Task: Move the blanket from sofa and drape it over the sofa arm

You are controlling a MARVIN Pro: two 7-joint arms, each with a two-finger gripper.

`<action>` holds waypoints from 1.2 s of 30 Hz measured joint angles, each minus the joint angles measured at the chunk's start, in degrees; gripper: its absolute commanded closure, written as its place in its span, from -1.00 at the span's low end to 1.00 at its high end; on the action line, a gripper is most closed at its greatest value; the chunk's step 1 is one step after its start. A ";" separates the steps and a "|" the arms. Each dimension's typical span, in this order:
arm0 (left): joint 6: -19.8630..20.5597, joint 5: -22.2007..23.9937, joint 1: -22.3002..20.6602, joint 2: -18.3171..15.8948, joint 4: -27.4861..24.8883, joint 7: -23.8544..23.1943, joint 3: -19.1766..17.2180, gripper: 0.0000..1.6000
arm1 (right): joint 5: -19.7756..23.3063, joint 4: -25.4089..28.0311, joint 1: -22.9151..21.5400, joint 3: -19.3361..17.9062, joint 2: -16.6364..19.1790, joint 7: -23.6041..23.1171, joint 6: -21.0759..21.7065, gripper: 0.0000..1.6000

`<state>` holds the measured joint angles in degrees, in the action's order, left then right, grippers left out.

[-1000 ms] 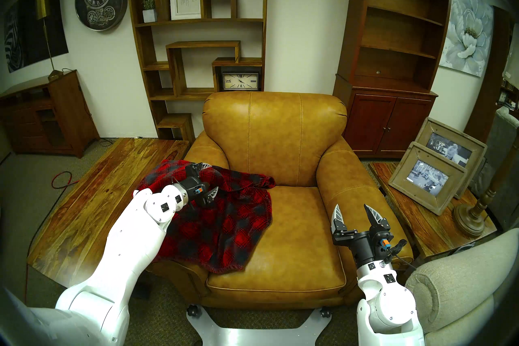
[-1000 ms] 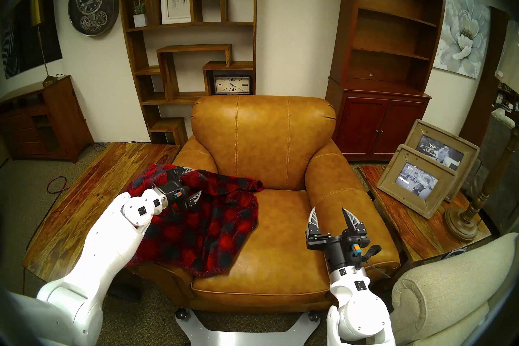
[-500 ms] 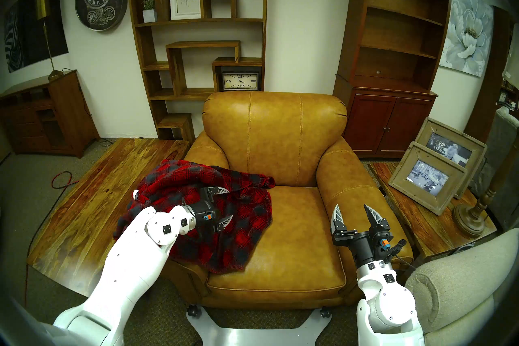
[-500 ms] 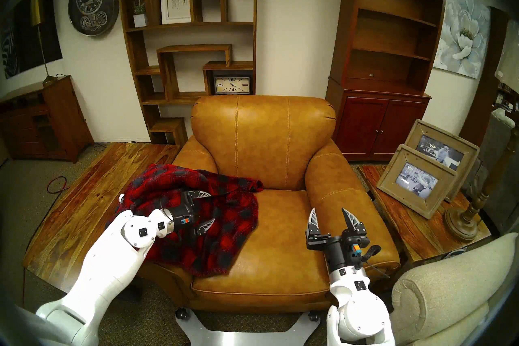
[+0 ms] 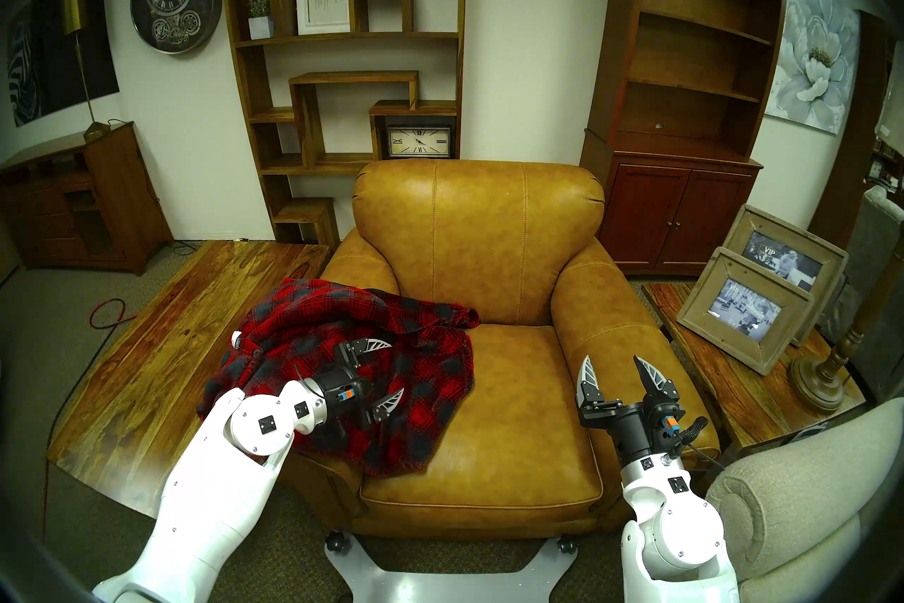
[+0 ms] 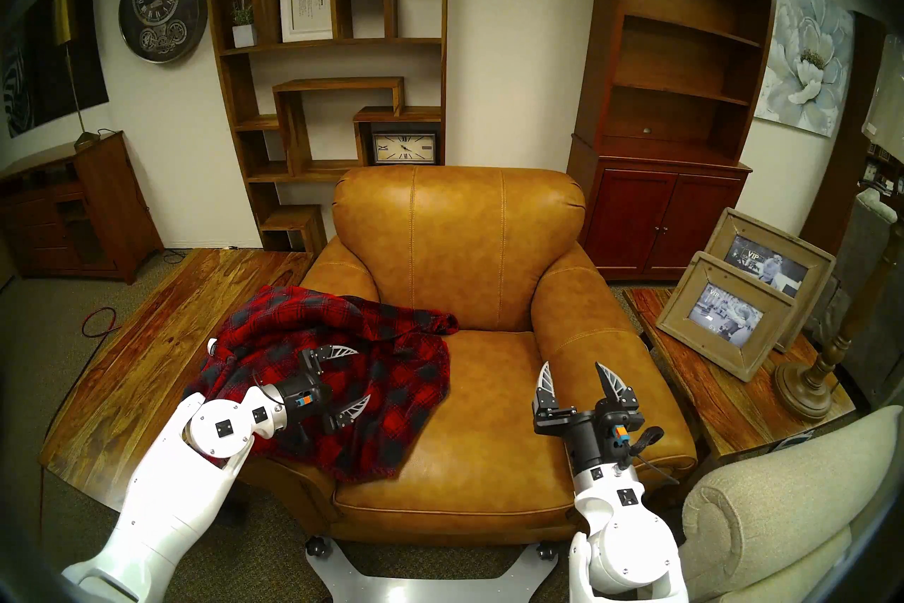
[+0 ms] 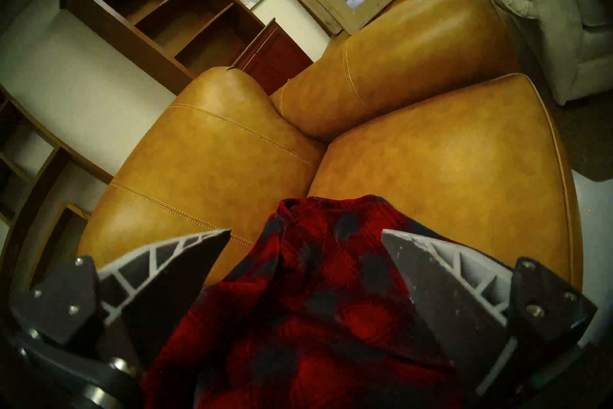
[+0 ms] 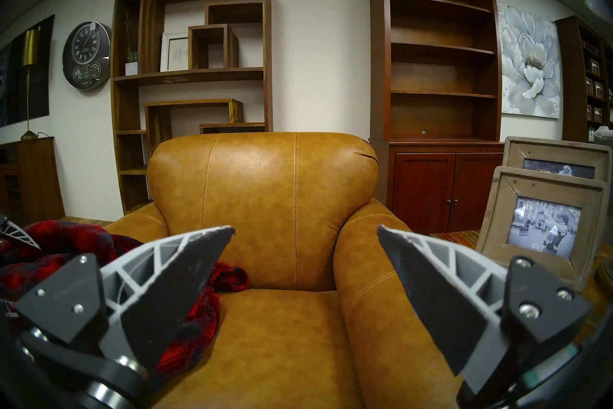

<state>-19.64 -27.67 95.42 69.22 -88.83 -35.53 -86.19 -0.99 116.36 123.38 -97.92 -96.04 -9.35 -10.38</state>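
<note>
The blanket (image 5: 342,362) lies bunched over the sofa arm (image 5: 352,264) on the robot's left, with a good part spilling inward onto the seat of the sofa (image 5: 489,235) and a fold hanging off the arm's outer side. The left gripper (image 5: 386,372) hovers just above it, fingers spread wide and holding nothing; the right gripper (image 5: 619,374) waits over the opposite armrest, fingers equally wide and empty.

To do this step well, I judge the left gripper should pinch the seat-side hem and carry it outward across the arm, so the cloth hangs evenly on both sides rather than in a heap.

The blanket is soft plush fleece in red and dark grey plaid, limp and thickly folded; it will sag and slide on the glossy tan leather, whose rounded, puffy armrest carries yellow stitched seams.
</note>
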 measured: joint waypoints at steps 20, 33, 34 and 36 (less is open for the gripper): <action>12.76 11.76 15.22 5.59 -15.17 0.40 -6.47 -1.00 | 0.01 0.24 0.00 0.00 0.02 0.00 -0.01 -1.00; 27.24 13.88 22.88 10.40 -24.43 2.76 -8.39 -1.00 | 0.01 0.90 0.15 0.02 0.02 0.00 0.00 -1.00; 28.34 13.89 23.28 10.82 -25.25 3.17 -8.51 -1.00 | 0.00 0.96 0.17 0.02 0.02 0.00 0.00 -1.00; 29.48 13.90 23.70 11.27 -26.14 3.62 -8.61 -1.00 | -0.01 1.03 0.19 0.02 0.02 0.00 0.00 -1.00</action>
<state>9.84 -13.77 119.12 80.48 -114.97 -31.91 -94.80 -1.00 117.39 123.57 -97.90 -96.02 -9.35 -10.38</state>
